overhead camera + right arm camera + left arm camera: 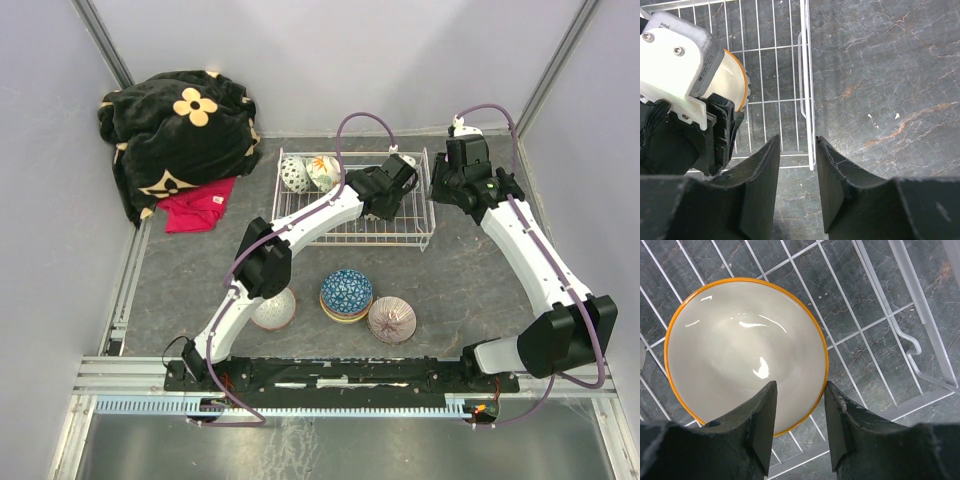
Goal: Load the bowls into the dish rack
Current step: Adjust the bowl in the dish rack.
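**YAM ARM PAIR: EXTERIOR**

2 units, left arm (pixel 312 220) and right arm (pixel 530 250): white link shells, black joint housings. Purple cables (pixel 362 117), looped. Matte black wedge-shaped fingers (pixel 762 425). Grey-white wrist camera housing (pixel 677 50), "intel" marking, silver screws.

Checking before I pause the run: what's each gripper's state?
Left gripper: open, astride the rim of the orange-rimmed bowl.
Right gripper: open, empty, over the side wire of the dish rack.
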